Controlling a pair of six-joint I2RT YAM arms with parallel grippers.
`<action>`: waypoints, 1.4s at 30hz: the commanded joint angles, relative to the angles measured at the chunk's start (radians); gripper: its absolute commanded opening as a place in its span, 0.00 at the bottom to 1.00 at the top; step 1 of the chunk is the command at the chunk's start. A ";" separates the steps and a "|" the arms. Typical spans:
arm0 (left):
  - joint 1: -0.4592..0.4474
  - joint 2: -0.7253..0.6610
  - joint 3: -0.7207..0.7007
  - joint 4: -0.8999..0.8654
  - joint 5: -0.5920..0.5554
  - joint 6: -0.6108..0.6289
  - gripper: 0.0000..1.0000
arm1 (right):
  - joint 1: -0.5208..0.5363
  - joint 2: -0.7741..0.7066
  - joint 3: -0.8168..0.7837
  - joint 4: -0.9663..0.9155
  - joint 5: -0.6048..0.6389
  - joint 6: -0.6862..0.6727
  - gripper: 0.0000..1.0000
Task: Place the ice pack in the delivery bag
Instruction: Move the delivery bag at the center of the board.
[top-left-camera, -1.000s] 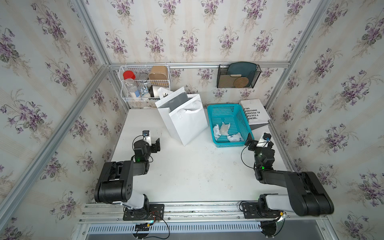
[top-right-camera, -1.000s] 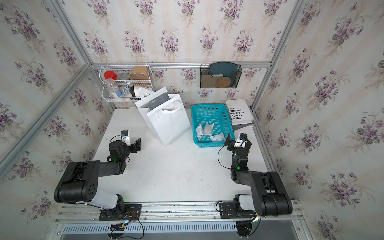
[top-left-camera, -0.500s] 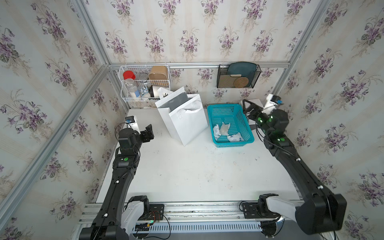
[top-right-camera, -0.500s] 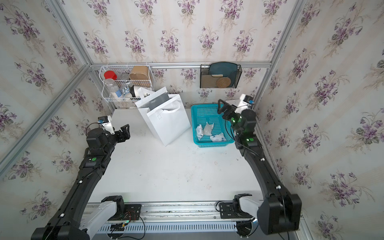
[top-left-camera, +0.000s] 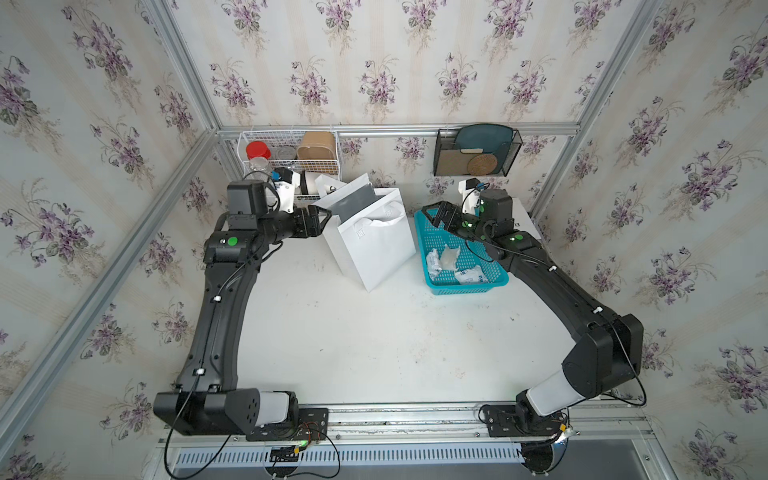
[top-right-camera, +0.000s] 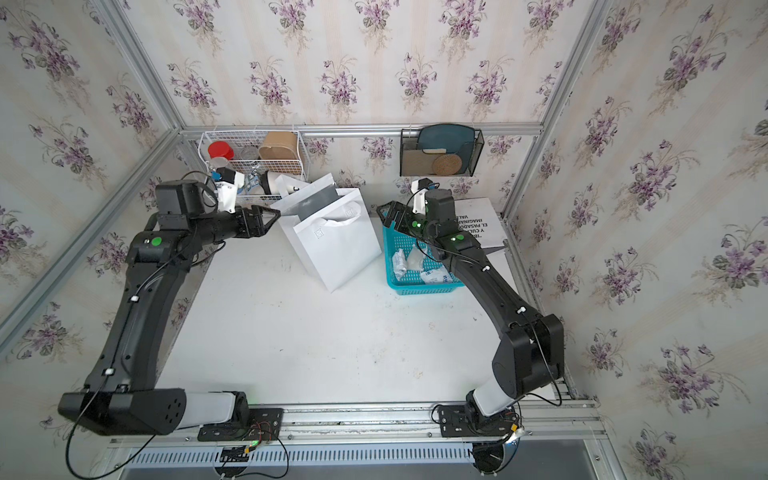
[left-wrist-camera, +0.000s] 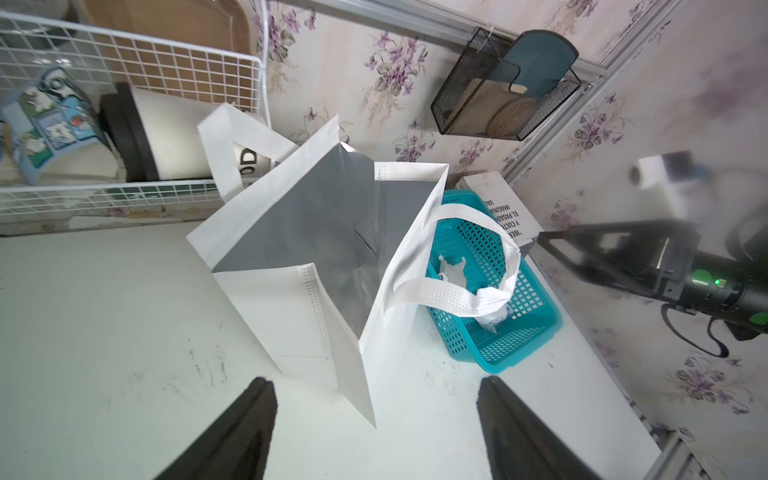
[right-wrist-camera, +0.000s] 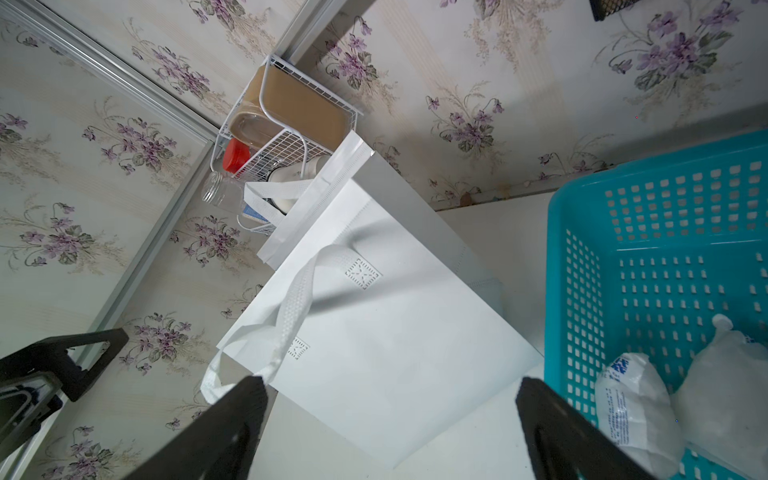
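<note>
Between our left pincer (top-left-camera: 325, 220) and right pincer (top-left-camera: 434, 216), both spread and empty, the bag (top-left-camera: 374, 249) stood unheld; we feared a snagged handle (left-wrist-camera: 453, 293) would topple it.

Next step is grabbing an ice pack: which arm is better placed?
Right, likely: the right jaws hang open at the corner of the basket holding the ice packs; the left jaws are on the far side of the bag.

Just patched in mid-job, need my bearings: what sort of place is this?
Probably a staged home-kitchen cell for robot trials: floral wallpaper in aluminium framing, a wire wall basket holding jars, and a white table with a mounting rail along its front.
</note>
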 joint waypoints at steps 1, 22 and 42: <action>-0.055 0.129 0.185 -0.223 -0.045 0.067 0.80 | -0.001 0.002 -0.006 0.023 -0.016 -0.017 1.00; -0.202 0.671 0.745 -0.363 -0.023 0.155 0.58 | -0.051 -0.050 -0.069 -0.005 -0.023 -0.031 1.00; -0.337 0.468 0.353 -0.247 -0.113 0.593 0.00 | -0.064 -0.086 -0.066 0.006 0.011 -0.041 1.00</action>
